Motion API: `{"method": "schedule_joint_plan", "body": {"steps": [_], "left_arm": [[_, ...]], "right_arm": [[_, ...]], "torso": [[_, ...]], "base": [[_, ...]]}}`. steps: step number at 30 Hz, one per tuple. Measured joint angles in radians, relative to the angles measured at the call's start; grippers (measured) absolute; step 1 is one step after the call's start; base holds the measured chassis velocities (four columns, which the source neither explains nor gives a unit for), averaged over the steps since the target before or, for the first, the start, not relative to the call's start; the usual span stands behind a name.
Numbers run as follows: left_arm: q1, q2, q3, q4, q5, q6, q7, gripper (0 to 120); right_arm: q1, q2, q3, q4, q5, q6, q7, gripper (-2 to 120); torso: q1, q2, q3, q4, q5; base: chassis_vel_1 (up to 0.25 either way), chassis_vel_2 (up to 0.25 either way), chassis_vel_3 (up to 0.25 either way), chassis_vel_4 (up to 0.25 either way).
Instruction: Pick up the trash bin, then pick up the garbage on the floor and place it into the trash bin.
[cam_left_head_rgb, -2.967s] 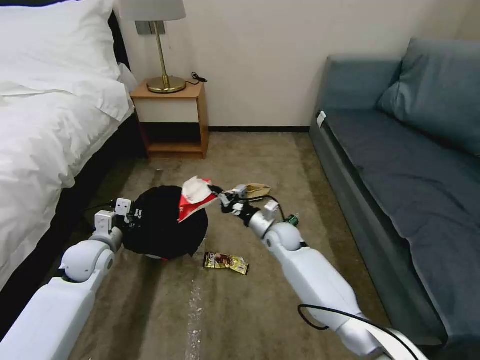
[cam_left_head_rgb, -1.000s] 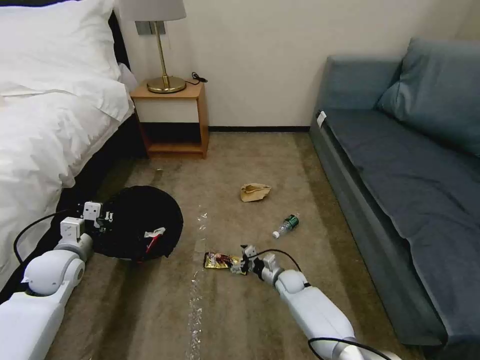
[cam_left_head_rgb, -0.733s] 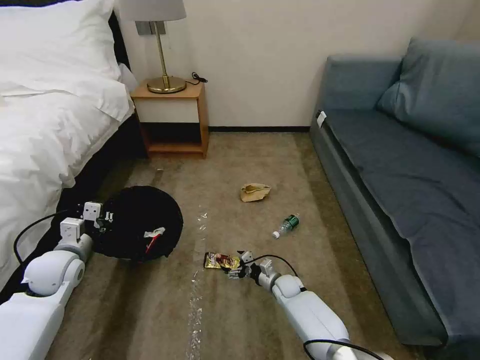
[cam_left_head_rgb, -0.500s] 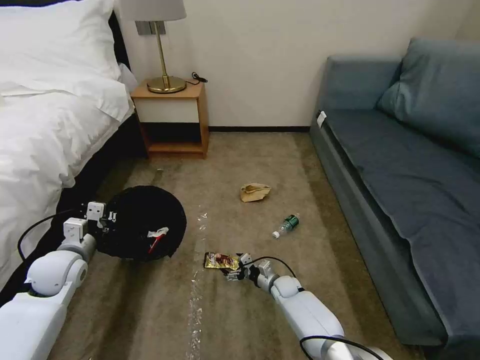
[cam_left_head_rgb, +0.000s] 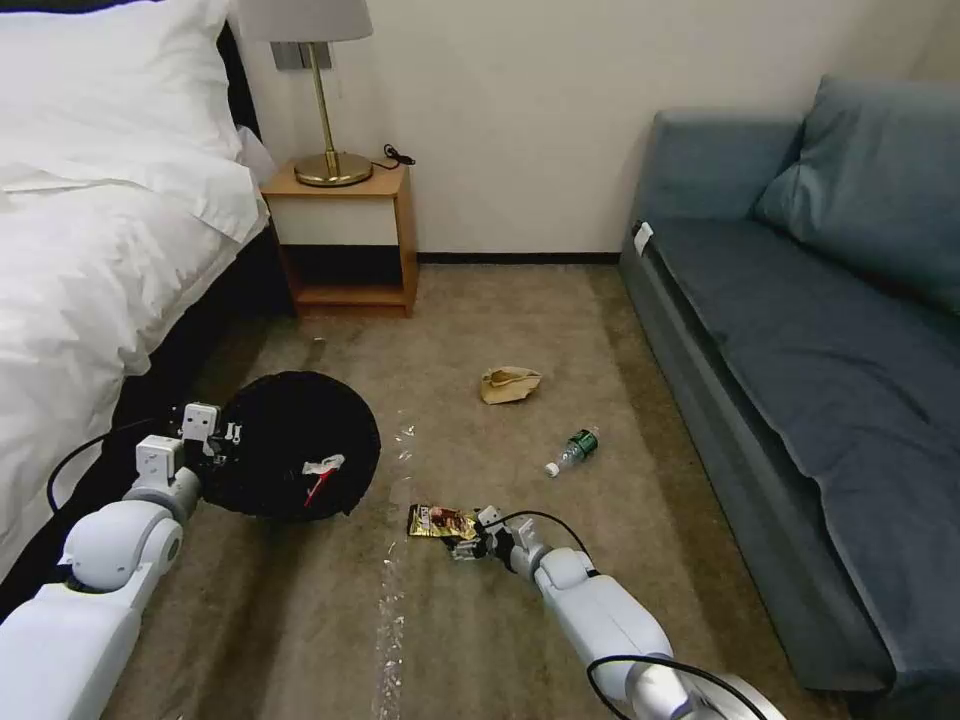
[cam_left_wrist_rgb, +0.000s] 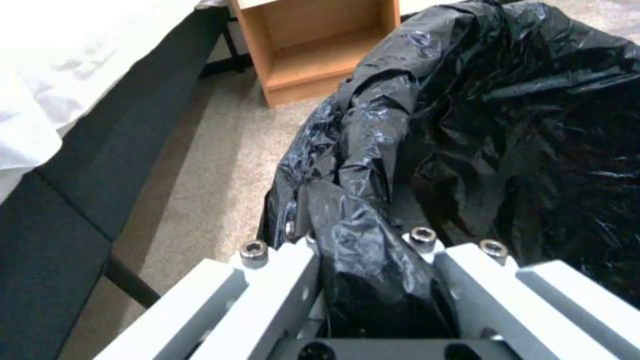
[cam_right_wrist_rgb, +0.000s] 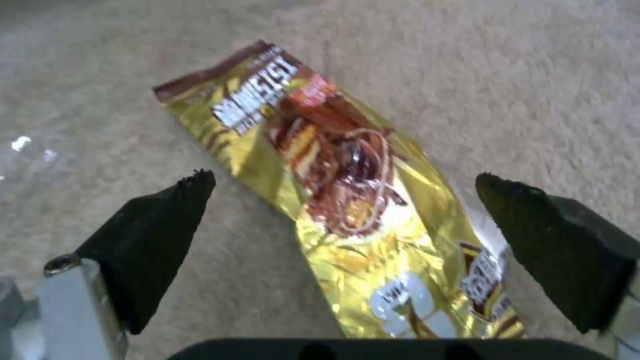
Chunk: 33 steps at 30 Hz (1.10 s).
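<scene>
The left gripper (cam_left_head_rgb: 222, 437) holds the trash bin (cam_left_head_rgb: 290, 455) by its rim, at the robot's left beside the dark base of the bed (cam_left_head_rgb: 90, 260). In the left wrist view its jaws are pinched on the rim, with a bunched fold of the black bag (cam_left_wrist_rgb: 373, 250) caught between the two pale fingers (cam_left_wrist_rgb: 280, 280). The bin's mouth faces the head camera, and whether its base touches the floor (cam_left_head_rgb: 480, 640) is hard to tell from this angle. Inside the bag lies the red-and-white snack wrapper (cam_left_head_rgb: 322, 472), low against the near wall.

The right gripper (cam_left_head_rgb: 468, 545) is down at carpet level, at the near end of the gold-brown snack wrapper (cam_left_head_rgb: 440, 522), which lies flat on the floor just right of the pale streak (cam_left_head_rgb: 390, 610). In the right wrist view the jaws are spread wide, one dark fingertip (cam_right_wrist_rgb: 153, 235) on each side of the wrapper (cam_right_wrist_rgb: 347, 200), neither one pressing it; the wrapper's near end runs in between them towards the palm.

Farther off, towards the wall, the crumpled tan paper bag (cam_left_head_rgb: 510, 383) sits on the carpet. The small green bottle (cam_left_head_rgb: 574, 449) lies on its side between that bag and the sofa (cam_left_head_rgb: 800, 330), its white cap pointing towards the robot. Both are well apart from either gripper.
</scene>
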Motion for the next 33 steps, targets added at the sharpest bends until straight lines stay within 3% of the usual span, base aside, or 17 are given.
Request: {"method": "schedule_joint_plan", "body": {"steps": [14, 28, 31, 33], "left_arm": [[-0.013, 0.0, 0.017, 0.012, -0.006, -0.011, 0.004, 4], [0.007, -0.004, 0.008, -0.005, -0.006, -0.019, 0.003, 4], [0.01, -0.003, 0.005, -0.007, -0.006, -0.02, 0.003, 4], [0.017, -0.001, -0.002, -0.009, -0.006, -0.021, 0.003, 4]], "right_arm": [[0.004, 0.002, 0.055, -0.039, -0.062, -0.032, -0.038, 96], [0.0, 0.013, 0.079, -0.046, -0.061, -0.031, -0.068, 44], [0.0, 0.013, 0.081, -0.046, -0.061, -0.031, -0.07, 40], [-0.003, 0.014, 0.084, -0.045, -0.059, -0.031, -0.076, 27]], "torso": [[0.0, 0.0, 0.0, -0.0001, 0.0], [0.0, 0.0, 0.0, -0.0002, 0.0001], [0.0, 0.0, 0.0, -0.0001, 0.0001], [0.0, 0.0, 0.0, 0.0001, 0.0003]], "base": [[0.0, 0.0, 0.0, 0.0], [0.0, 0.0, 0.0, 0.0], [0.0, 0.0, 0.0, 0.0], [0.0, 0.0, 0.0, 0.0]]}}
